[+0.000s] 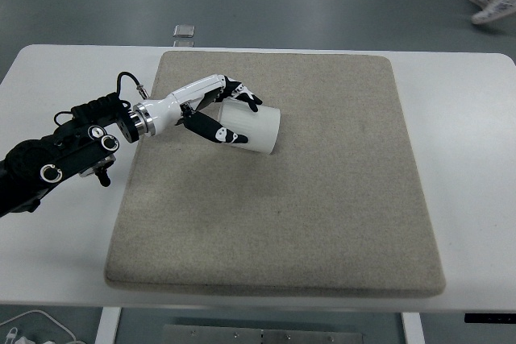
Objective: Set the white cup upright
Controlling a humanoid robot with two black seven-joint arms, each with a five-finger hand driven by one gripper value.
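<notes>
A white cup (256, 127) is held tilted over the left part of the beige mat (322, 199), its far end down at the mat. My left hand (227, 117) comes in from the left and is shut on the cup's left end, fingers over the top and thumb on the near side. The cup's opening cannot be made out. The right arm does not show.
The mat covers most of the white table (468, 118). A small grey object (185, 31) lies on the floor beyond the table's far edge. A person's shoes (490, 2) show at the top right corner. White cables (24, 328) hang at the bottom left.
</notes>
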